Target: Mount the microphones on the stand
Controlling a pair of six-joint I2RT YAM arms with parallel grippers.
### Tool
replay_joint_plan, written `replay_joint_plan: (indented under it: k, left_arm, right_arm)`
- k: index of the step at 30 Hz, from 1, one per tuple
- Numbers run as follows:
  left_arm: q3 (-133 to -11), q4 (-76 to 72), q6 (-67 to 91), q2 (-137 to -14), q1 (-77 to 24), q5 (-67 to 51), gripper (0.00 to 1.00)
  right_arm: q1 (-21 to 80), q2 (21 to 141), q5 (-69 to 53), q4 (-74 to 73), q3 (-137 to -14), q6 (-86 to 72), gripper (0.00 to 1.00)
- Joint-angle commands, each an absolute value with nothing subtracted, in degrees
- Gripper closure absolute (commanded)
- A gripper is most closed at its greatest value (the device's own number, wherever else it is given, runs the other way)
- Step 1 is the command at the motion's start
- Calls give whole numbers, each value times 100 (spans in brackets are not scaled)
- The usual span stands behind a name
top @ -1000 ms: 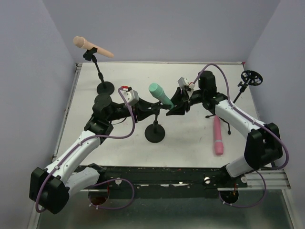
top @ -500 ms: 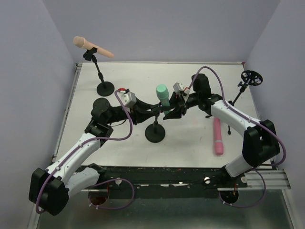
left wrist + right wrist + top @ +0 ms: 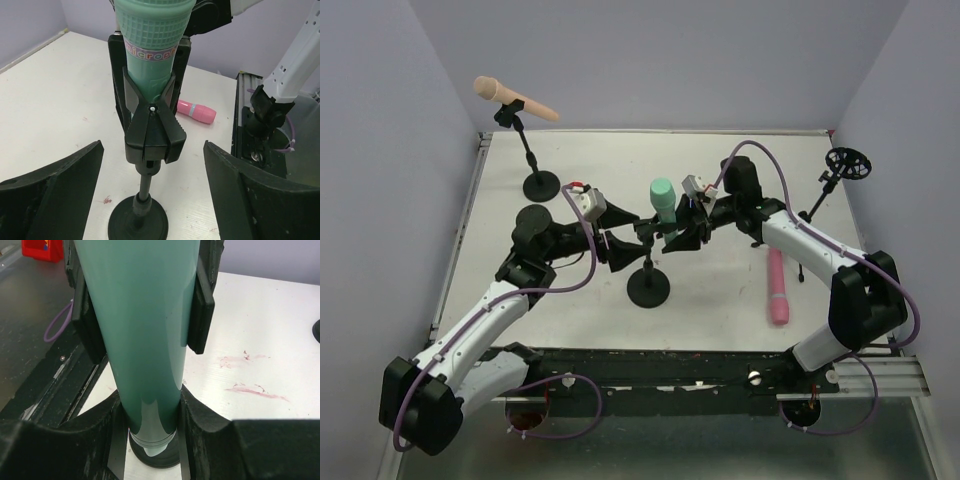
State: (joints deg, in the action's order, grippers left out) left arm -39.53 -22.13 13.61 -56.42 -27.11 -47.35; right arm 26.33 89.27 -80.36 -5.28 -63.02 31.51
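The mint-teal microphone [image 3: 663, 198] stands upright in the black clip [image 3: 152, 132] of the middle stand [image 3: 648, 288]. My right gripper [image 3: 150, 415] is shut on the microphone's lower body [image 3: 142, 315], just below the clip. My left gripper [image 3: 152, 147] is open, its fingers [image 3: 60, 185] wide on either side of the clip and touching nothing. The peach-tan microphone [image 3: 513, 98] sits in the far-left stand [image 3: 541, 184]. The pink microphone [image 3: 777, 285] lies flat on the table at the right.
A stand with an empty round holder [image 3: 847, 163] is at the far right edge. The right arm [image 3: 810, 245] reaches over the table near the pink microphone. Walls close in the table on three sides.
The teal microphone swung from a tilt to upright in the clip. My left gripper then opened off the stand's clip. The right gripper kept its hold.
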Motion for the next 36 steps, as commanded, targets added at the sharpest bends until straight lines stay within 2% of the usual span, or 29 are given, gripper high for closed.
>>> replay_joint_plan:
  k: [1,2,6,8,14,17,19,23,26,31,36]
  left_arm:
    - [-4122,-1934,1319,-5406,-2716,-4606,6]
    - [-4122,-1890,1275,-5353,-2698,-4579,2]
    - [-4000,-1609,1222,-5002,-2690,-4308,2]
    - [-3702,-1635,1370,-4712,-2655,-4106,2]
    - [-2594,-2495,1740,-3929,-2602,-3981,2]
    - [-2548,-2278,1259,-3902,-2654,-4017,2]
    - [-2689,-1944,697,-3902,-2707,-4051,2]
    - [-2996,-1504,-341,-3806,-2725,-4069,2]
    - [-3181,-1468,-921,-3797,-2716,-4131,1]
    - [-4085,-854,-1292,-4428,-2725,-4429,2]
    - [-4789,-625,-1248,-5009,-2716,-4649,2]
  right_arm:
    - [2698,8807,-8033,-624,-6293,3006,55]
    - [2690,8781,-7998,-624,-6293,2988,49]
    - [2681,8623,-7656,-624,-6258,2822,18]
    - [2663,8526,-7428,-633,-6240,2742,11]
    - [2409,8306,-7392,-773,-6232,2724,8]
    - [2355,8096,-7322,-922,-6223,2865,7]
    - [2355,7972,-7347,-984,-6214,2909,4]
    - [2347,7998,-7778,-835,-6267,2602,4]
    - [2347,7928,-7490,-975,-6258,2733,4]
    - [2312,7691,-7137,-1582,-6205,3339,2]
    - [2250,7585,-7312,-1320,-5933,3157,2]
